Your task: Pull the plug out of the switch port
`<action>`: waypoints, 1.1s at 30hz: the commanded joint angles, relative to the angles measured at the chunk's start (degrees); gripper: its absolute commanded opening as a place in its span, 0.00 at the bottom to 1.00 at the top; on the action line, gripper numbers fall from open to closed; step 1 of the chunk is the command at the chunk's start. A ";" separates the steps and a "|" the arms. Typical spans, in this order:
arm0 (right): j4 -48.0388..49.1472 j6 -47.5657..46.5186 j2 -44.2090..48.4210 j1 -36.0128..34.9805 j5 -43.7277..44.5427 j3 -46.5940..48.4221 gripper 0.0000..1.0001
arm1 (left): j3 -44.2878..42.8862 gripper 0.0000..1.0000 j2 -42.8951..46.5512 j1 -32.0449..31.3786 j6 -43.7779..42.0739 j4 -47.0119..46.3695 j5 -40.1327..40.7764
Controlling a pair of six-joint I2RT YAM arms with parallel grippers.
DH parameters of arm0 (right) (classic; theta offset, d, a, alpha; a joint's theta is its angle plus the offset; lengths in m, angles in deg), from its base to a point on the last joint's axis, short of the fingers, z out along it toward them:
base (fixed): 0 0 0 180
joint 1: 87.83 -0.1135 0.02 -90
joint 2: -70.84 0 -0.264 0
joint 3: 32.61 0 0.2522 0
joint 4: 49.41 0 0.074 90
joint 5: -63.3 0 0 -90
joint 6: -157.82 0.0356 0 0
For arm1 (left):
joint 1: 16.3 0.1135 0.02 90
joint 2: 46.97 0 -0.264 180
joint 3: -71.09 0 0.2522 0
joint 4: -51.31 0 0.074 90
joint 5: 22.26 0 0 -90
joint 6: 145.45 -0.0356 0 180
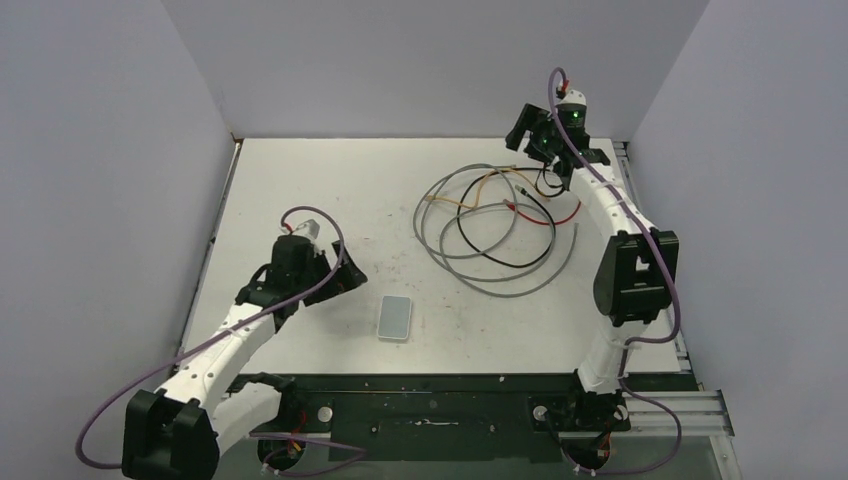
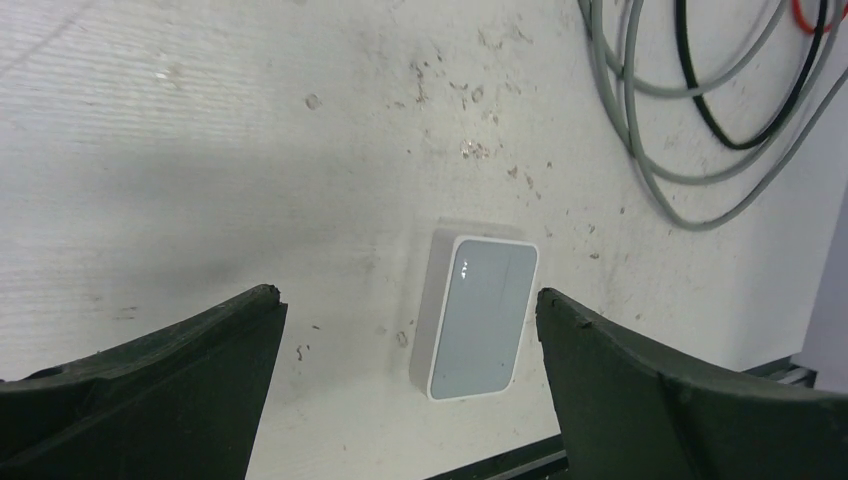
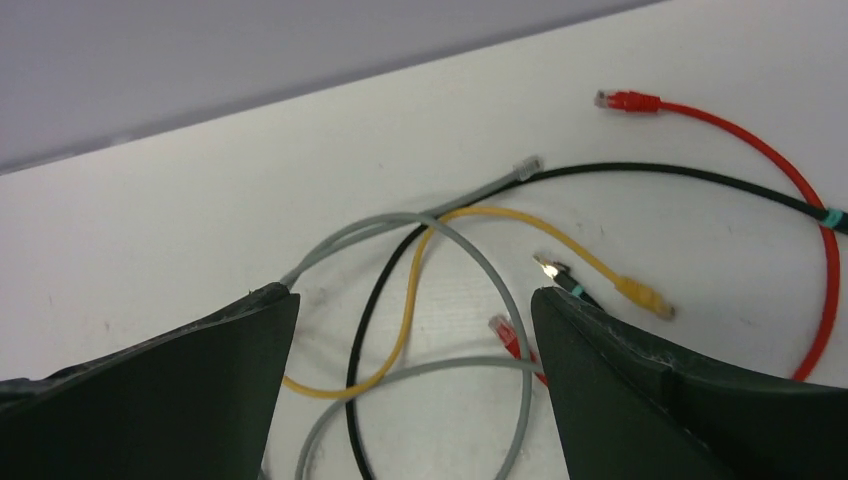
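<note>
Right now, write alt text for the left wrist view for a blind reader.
A small pale grey switch lies flat on the white table, framed between the two dark fingers of the open left gripper, which touches nothing. Loops of grey cable and a black cable lie apart at top right.

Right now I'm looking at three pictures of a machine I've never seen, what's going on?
Two robot arms are bolted at the near edge of a table. The wide picture looks down from above and behind: left arm, right arm. The other two come from a camera on each wrist; the dark wedges at the bottom are that arm's jaws, open, holding nothing. On the table lie a pale switch, seen by the left wrist, and cables, grey, black, yellow and red, seen by the right. No cable appears plugged into the switch.
</note>
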 commanded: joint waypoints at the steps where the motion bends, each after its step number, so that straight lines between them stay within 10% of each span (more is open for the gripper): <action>1: 4.35 -2.03 11.66 -0.41 2.38 -9.76 0.90 | 2.63 0.96 4.77 7.83 1.85 -8.35 -6.56; 8: 7.04 -4.21 22.52 -0.30 5.13 -25.92 0.90 | 4.86 0.96 10.79 13.27 3.99 -12.27 -0.74; 22: 30.13 0.50 39.24 -0.13 14.01 -58.58 0.90 | 25.80 0.96 36.21 13.36 10.30 -30.85 37.83; 33: 25.63 -5.91 49.13 0.23 25.37 -68.77 0.90 | 35.42 0.96 62.32 13.36 -21.56 -26.32 32.05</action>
